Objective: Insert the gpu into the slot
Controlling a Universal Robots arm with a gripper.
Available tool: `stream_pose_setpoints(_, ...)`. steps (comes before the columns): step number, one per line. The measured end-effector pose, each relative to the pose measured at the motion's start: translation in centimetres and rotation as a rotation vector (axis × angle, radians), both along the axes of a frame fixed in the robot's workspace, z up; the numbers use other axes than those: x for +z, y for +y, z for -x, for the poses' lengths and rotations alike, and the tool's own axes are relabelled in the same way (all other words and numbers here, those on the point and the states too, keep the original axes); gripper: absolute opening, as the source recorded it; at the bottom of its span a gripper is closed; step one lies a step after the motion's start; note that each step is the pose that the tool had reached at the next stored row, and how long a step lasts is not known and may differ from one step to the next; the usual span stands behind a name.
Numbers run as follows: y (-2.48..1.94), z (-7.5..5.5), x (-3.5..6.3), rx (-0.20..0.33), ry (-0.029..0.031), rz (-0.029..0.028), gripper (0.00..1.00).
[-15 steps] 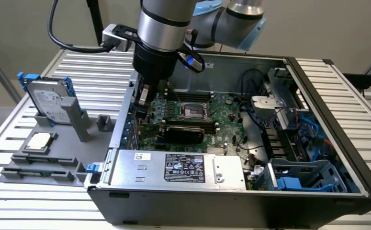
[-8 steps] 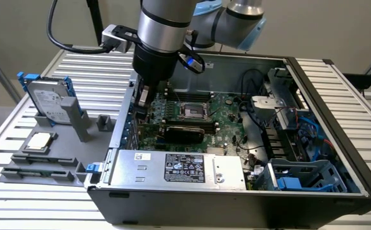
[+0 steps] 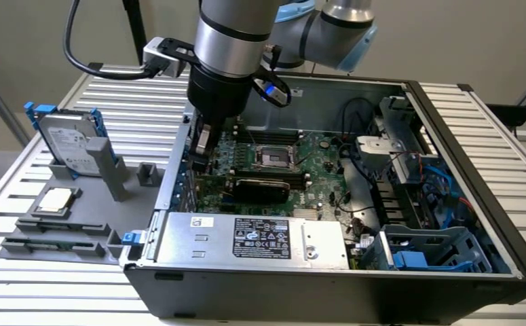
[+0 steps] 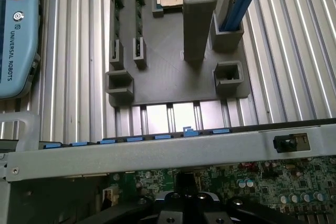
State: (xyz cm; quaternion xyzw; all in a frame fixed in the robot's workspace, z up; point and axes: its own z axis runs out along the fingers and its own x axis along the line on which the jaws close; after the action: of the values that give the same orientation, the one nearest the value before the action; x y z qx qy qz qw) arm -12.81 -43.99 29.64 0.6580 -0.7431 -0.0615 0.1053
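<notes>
The gpu (image 3: 258, 185) is a flat black card standing on edge on the green motherboard, just below the bare CPU socket (image 3: 272, 157). A short piece of the blue slot (image 3: 230, 199) shows at the card's lower end; how deep the card sits I cannot tell. My gripper (image 3: 201, 159) hangs to the exterior view's left of the card, close to the case's rear wall and apart from the card. It is shut, and I cannot make out anything held. In the wrist view the gripper (image 4: 184, 195) hovers over the motherboard (image 4: 262, 187), just inside the rear wall (image 4: 157, 153).
A silver power-supply box (image 3: 254, 238) fills the case's front. A blue drive cage (image 3: 425, 251) and cables crowd the exterior view's right. Black memory slots (image 3: 272, 136) lie behind the socket. Outside, a grey fixture (image 4: 173, 51) holds a hard drive (image 3: 68, 142) and a processor (image 3: 56, 199).
</notes>
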Motion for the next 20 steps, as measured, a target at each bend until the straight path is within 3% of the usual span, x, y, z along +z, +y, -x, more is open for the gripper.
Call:
stream_pose_setpoints(6,0.29,0.07,0.00,0.000,-0.0001,0.0000,0.11)
stream_pose_setpoints(20,0.30,-0.30,0.05,0.003,-0.0001,-0.0002,0.11)
